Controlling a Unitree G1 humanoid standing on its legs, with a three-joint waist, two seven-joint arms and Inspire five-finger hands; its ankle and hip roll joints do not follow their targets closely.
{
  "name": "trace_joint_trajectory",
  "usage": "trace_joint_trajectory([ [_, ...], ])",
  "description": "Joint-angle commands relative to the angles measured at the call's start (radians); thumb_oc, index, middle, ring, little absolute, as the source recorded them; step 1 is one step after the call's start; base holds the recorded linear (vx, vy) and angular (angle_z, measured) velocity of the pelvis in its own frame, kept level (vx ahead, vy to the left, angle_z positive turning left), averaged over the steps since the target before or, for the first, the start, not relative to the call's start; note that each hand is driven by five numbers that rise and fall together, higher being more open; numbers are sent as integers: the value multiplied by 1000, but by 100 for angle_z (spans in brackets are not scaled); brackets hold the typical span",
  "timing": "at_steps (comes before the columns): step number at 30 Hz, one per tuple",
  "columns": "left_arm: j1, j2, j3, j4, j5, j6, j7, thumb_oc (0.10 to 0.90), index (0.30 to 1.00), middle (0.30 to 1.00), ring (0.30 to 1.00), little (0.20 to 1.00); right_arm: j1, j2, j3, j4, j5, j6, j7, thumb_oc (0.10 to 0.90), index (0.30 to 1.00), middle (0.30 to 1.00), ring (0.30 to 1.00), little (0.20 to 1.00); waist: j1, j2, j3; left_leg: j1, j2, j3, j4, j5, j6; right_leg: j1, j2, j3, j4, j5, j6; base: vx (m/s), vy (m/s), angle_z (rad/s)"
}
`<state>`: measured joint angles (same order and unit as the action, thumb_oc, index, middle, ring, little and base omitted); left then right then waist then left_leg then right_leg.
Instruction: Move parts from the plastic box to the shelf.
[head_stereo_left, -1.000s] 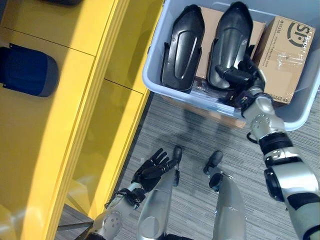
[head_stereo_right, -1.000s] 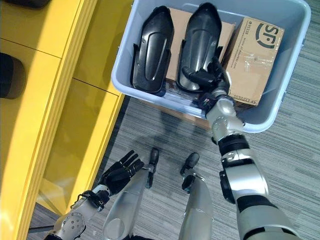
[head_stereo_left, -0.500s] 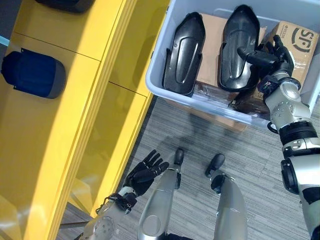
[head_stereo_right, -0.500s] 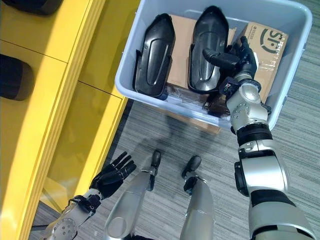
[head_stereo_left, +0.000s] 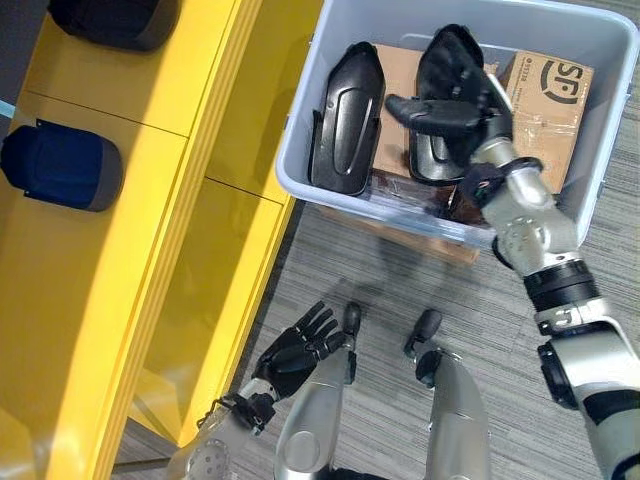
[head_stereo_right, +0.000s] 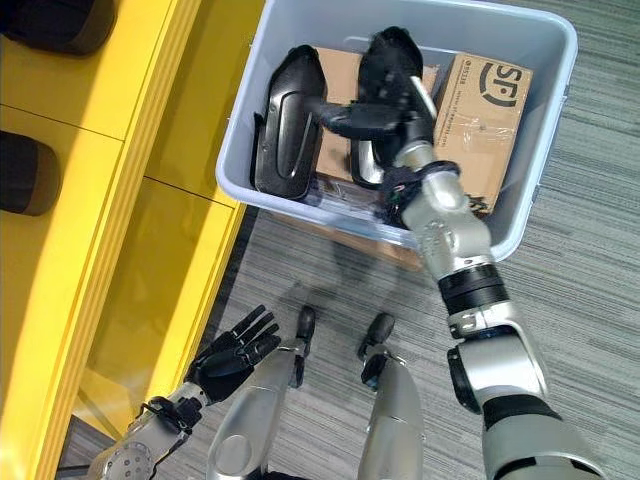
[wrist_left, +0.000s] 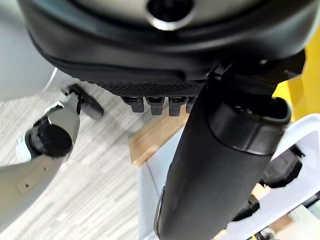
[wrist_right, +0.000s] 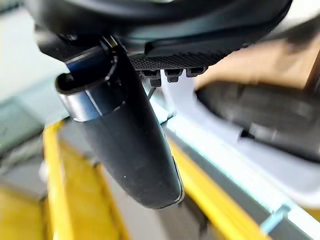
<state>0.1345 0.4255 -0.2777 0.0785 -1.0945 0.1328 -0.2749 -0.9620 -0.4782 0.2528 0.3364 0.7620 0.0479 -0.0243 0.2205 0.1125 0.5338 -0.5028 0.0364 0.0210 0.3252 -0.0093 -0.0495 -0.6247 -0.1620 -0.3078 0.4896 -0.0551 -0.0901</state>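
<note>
Black parts (head_stereo_left: 343, 120) lie upper centre in the box (head_stereo_left: 300, 150); the right robot hand (head_stereo_left: 455, 95), open over the right-hand part (head_stereo_left: 432, 155), should curl firmly round it before lifting toward the yellow shelf (head_stereo_left: 110, 250); left robot hand (head_stereo_left: 295, 350) idles open, lower left.

Grey striped carpet floor (head_stereo_left: 400, 280), yellow shelving (head_stereo_left: 120, 260)

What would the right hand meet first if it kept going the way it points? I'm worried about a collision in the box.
Probably the box's far wall: the right hand points across the plastic box toward it, though depth is unclear.
</note>
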Motion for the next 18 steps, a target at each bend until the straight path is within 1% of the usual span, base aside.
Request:
trace_joint_trajectory([
  [1, 70, 23, -27, -110, -12, -51, -53, 900, 1000, 1000, 1000, 1000, -52, -62, -17, -224, -202, -144, -31, 900, 1000, 1000, 1000, 1000, -17, 43, -14, 46, 48, 8, -109, 91, -2, 96, 32, 64, 104, -145, 86, 0, 0, 0],
  [2, 70, 23, -26, -110, -12, -52, -55, 900, 1000, 1000, 1000, 1000, -47, -62, -17, -228, -221, -148, -33, 900, 1000, 1000, 1000, 1000, -19, 42, -14, 46, 48, 8, -109, 90, -2, 97, 32, 65, 102, -144, 86, -43, 29, 0],
  [3, 70, 16, -23, -118, -10, -60, -49, 900, 1000, 1000, 1000, 1000, -12, -72, -21, -285, -368, -152, -69, 900, 1000, 1000, 1000, 1000, -30, 35, -14, 50, 48, 11, -113, 83, 2, 100, 37, 74, 89, -137, 89, -34, 39, -1],
  [4, 71, 13, -20, -126, -16, -65, -38, 900, 1000, 1000, 1000, 1000, 22, -86, -29, -315, -482, -167, -87, 900, 1000, 1000, 1000, 1000, -40, 30, -14, 54, 49, 13, -116, 78, 5, 103, 41, 83, 76, -130, 91, -40, 49, -2],
  [6, 68, 5, -15, -126, -22, -73, -21, 900, 1000, 1000, 1000, 1000, 69, -102, -39, -344, -658, -174, -133, 900, 1000, 1000, 1000, 1000, -53, 21, -14, 57, 50, 16, -120, 73, 7, 106, 47, 94, 61, -121, 96, -28, 37, -5],
  [7, 61, -1, -7, -131, -25, -76, -4, 900, 1000, 1000, 1000, 1000, 111, -125, -46, -358, -785, -178, -160, 900, 1000, 1000, 1000, 1000, -66, 12, -14, 58, 52, 18, -123, 72, 9, 108, 50, 102, 48, -114, 98, -30, 33, -8],
  [8, 57, -4, -4, -131, -28, -78, 3, 900, 1000, 1000, 1000, 1000, 134, -139, -47, -365, -869, -179, -165, 900, 1000, 1000, 1000, 1000, -73, 8, -14, 58, 54, 20, -125, 72, 10, 109, 52, 107, 39, -110, 100, -41, 33, -10],
  [9, 51, -9, -1, -129, -27, -82, 8, 900, 1000, 1000, 1000, 1000, 168, -159, -48, -370, -945, -187, -180, 900, 1000, 1000, 1000, 1000, -82, 3, -14, 57, 56, 23, -128, 72, 10, 109, 55, 113, 29, -105, 103, -47, 25, -10],
  [11, 42, -15, 4, -123, -19, -88, 15, 900, 1000, 1000, 1000, 1000, 213, -198, -42, -366, -1028, -181, -191, 900, 1000, 1000, 1000, 1000, -95, -6, -14, 56, 60, 27, -135, 75, 11, 109, 60, 122, 13, -96, 106, -56, 15, -17],
  [12, 38, -14, 5, -114, -21, -98, 16, 900, 1000, 1000, 1000, 1000, 226, -222, -33, -351, -1088, -193, -213, 900, 1000, 1000, 1000, 1000, -100, -9, -14, 54, 60, 27, -137, 76, 12, 107, 61, 125, 6, -92, 108, -60, 4, -21],
  [13, 35, -13, 6, -106, -24, -105, 15, 900, 1000, 1000, 1000, 1000, 232, -237, -27, -342, -1155, -177, -209, 900, 1000, 1000, 1000, 1000, -102, -11, -14, 53, 60, 28, -138, 77, 11, 107, 62, 126, 2, -90, 109, -66, 1, -17],
  [14, 28, -14, 10, -99, -24, -108, 16, 900, 1000, 1000, 1000, 1000, 240, -269, -4, -322, -1176, -167, -228, 900, 1000, 1000, 1000, 1000, -105, -14, -14, 48, 61, 29, -139, 78, 12, 103, 63, 128, -3, -86, 110, -50, 2, -14],
  [15, 26, -15, 11, -98, -23, -108, 16, 900, 1000, 1000, 1000, 1000, 241, -275, 1, -318, -1172, -165, -230, 900, 1000, 1000, 1000, 1000, -106, -15, -14, 47, 61, 29, -139, 78, 12, 102, 63, 128, -5, -85, 110, -44, -3, -10],
  [16, 22, -14, 13, -97, -18, -107, 19, 900, 1000, 1000, 1000, 1000, 247, -289, 11, -305, -1139, -164, -233, 900, 1000, 1000, 1000, 1000, -108, -17, -14, 44, 62, 30, -140, 78, 12, 100, 63, 129, -7, -83, 111, -37, -15, -9],
  [17, 17, -11, 15, -95, -15, -109, 22, 900, 1000, 1000, 1000, 1000, 260, -301, 14, -307, -1081, -129, -223, 900, 1000, 1000, 1000, 1000, -111, -21, -14, 40, 64, 30, -140, 81, 11, 97, 63, 128, -8, -80, 112, -44, -29, -9],
  [18, 13, -6, 20, -105, -16, -103, 32, 900, 1000, 1000, 1000, 1000, 270, -306, 13, -300, -1081, -117, -226, 900, 1000, 1000, 1000, 1000, -112, -23, -14, 38, 63, 28, -142, 81, 11, 97, 62, 128, -14, -78, 113, -42, -39, -8],
])
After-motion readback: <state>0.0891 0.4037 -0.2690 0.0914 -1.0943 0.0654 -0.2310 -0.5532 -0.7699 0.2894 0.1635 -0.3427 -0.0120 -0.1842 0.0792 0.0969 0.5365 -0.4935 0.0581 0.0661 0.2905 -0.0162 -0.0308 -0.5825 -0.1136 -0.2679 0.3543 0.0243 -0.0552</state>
